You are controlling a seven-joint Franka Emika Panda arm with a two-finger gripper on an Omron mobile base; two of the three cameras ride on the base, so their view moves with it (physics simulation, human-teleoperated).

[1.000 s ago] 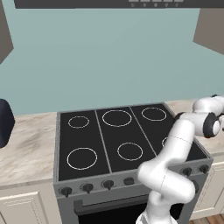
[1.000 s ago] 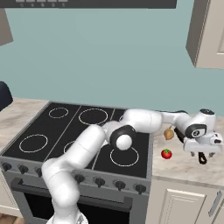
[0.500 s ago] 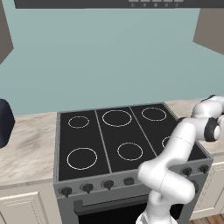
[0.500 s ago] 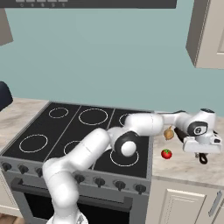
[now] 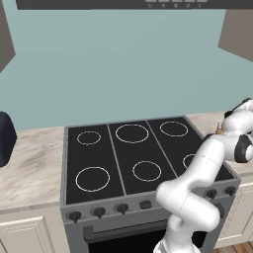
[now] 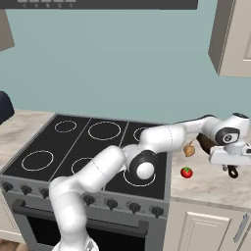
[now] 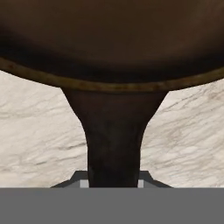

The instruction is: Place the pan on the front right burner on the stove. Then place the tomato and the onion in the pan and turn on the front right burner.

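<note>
Black glass of the stove point(image 5: 123, 158) lies well off to the gripper's left in my left base view, its rings all bare; the arm reaches out past the right edge of the range, and the front right burner point(image 5: 190, 160) is half hidden behind the forearm.

From the right base view I have the hand out over the marble counter point(image 6: 211, 184) to the right of the range. The gripper point(image 6: 230, 158) sits low at the pan point(image 6: 206, 143), of which I can make out a dark bit of rim past the wrist and the black handle end poking out below the hand. The onion point(image 6: 189, 149) lies just to the gripper's left, toward the stove, and the tomato point(image 6: 186, 172) sits nearer me on that same side; both rest on the counter, apart from the pan. The burner ring is beyond them again, leftward.

In the hand view, the pan's handle point(image 7: 113, 144) runs straight up the middle from between the fingertips to the brown bowl ahead, so its long axis lines up with the gripper's reach. The jaws sit on either side of the handle's middle; whether they are pressed on it I cannot tell. I judge the carry will have to go left, clearing onion and tomato.
</note>
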